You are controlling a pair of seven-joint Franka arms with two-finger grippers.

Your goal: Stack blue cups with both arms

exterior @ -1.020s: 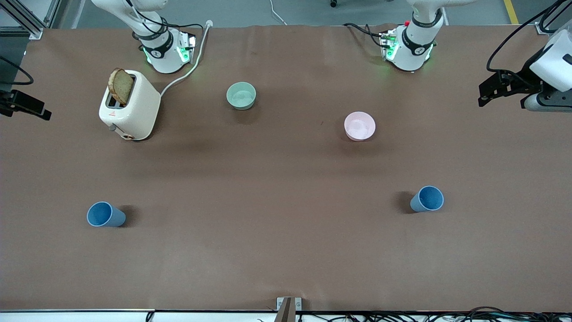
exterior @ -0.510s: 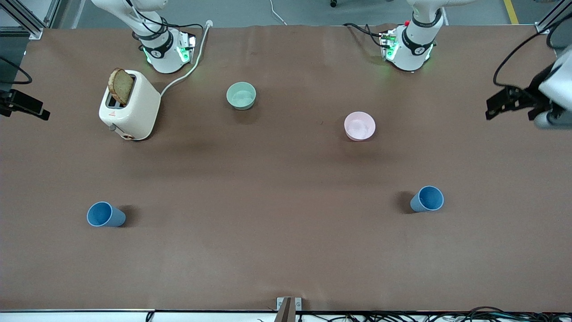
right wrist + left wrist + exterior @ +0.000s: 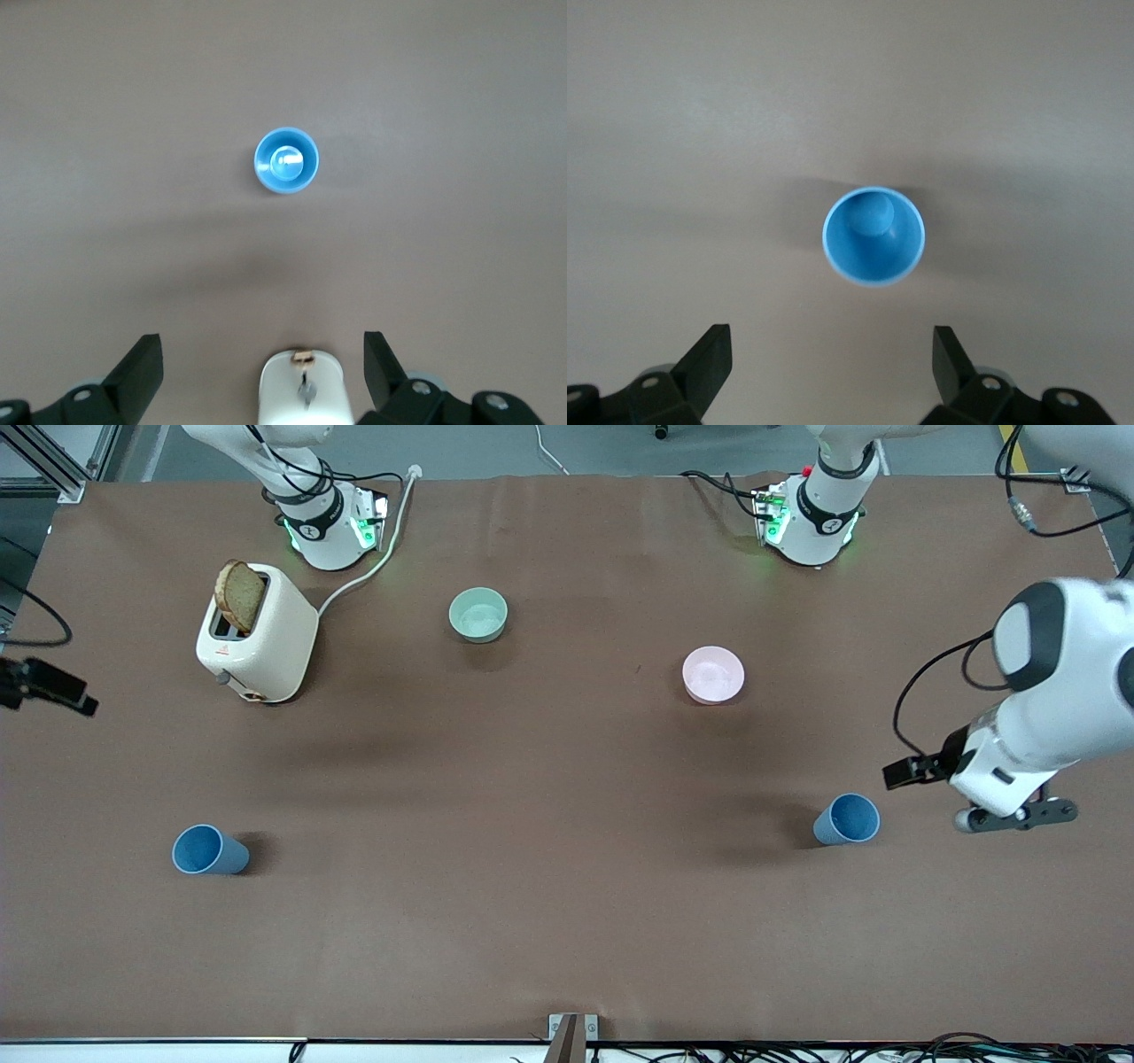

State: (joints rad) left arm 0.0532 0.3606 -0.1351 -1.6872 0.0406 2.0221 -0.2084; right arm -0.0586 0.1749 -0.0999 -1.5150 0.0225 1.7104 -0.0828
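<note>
Two blue cups stand upright and far apart on the brown table. One cup (image 3: 848,819) is toward the left arm's end and also shows in the left wrist view (image 3: 874,236). The other cup (image 3: 208,850) is toward the right arm's end and also shows in the right wrist view (image 3: 286,160). My left gripper (image 3: 1014,815) hangs well above the table near its cup, on the table-end side, open and empty (image 3: 833,332). My right gripper (image 3: 261,341) is open and empty, high over the toaster's end. Only a black part of its hand (image 3: 53,689) shows in the front view.
A white toaster (image 3: 261,642) with a bread slice stands near the right arm's base, its cord running to the table's back edge. It also shows in the right wrist view (image 3: 301,394). A pale green bowl (image 3: 478,614) and a pink bowl (image 3: 713,675) sit mid-table, farther from the front camera than the cups.
The left arm has swung from the table's end down toward the front camera, bringing its gripper nearer its cup. The right hand's black part has dropped slightly at the view's edge.
</note>
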